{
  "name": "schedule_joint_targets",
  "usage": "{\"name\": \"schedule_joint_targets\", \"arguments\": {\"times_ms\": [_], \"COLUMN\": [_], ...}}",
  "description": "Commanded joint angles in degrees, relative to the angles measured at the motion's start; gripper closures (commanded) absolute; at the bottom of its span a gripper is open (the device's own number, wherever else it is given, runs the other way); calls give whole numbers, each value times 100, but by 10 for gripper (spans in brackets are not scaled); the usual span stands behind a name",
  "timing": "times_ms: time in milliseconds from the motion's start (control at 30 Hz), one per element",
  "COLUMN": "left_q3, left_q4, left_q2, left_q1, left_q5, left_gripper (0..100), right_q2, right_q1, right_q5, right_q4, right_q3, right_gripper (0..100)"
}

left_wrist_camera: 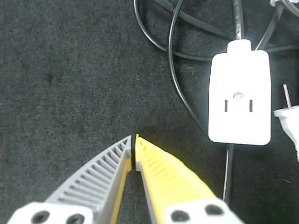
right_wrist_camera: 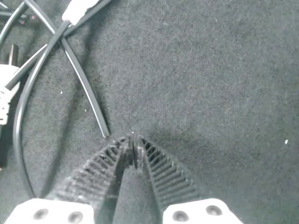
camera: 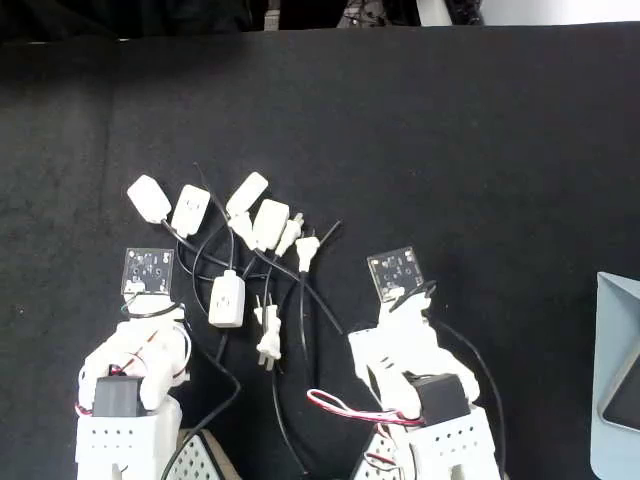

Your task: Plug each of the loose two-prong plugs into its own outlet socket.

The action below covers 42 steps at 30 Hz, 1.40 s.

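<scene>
Several white outlet sockets lie in a cluster on the black table, the nearest one just right of the left arm. Three loose white two-prong plugs lie among black cables: two side by side and one nearer the arms. In the left wrist view my left gripper is shut and holds nothing, low over bare cloth, with a socket face up beside it and a plug's prong at the edge. My right gripper is shut and holds nothing, near a cable end.
Black cables loop between the two arms and trail toward the front edge. A pale blue-grey tray stands at the right edge. The right arm sits beside open black cloth stretching toward the back and right.
</scene>
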Motion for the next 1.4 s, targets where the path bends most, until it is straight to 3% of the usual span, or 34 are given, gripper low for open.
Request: {"name": "schedule_joint_targets", "arguments": {"times_ms": [0,1067,1367], "left_q3": [110,110,48], "left_q4": [26,26,18], "left_q2": [-18,-18,-26], "left_q1": [40,57,-532], "left_q5": [18,18,-26], "left_gripper": [970,970,970], "right_q2": [-488,-488,-488], "right_q1": [62,62,62], "right_q5": [18,18,18], "right_q4": [26,26,26], "right_q3": [-13,-13,-13], "right_gripper": [985,985,985]}}
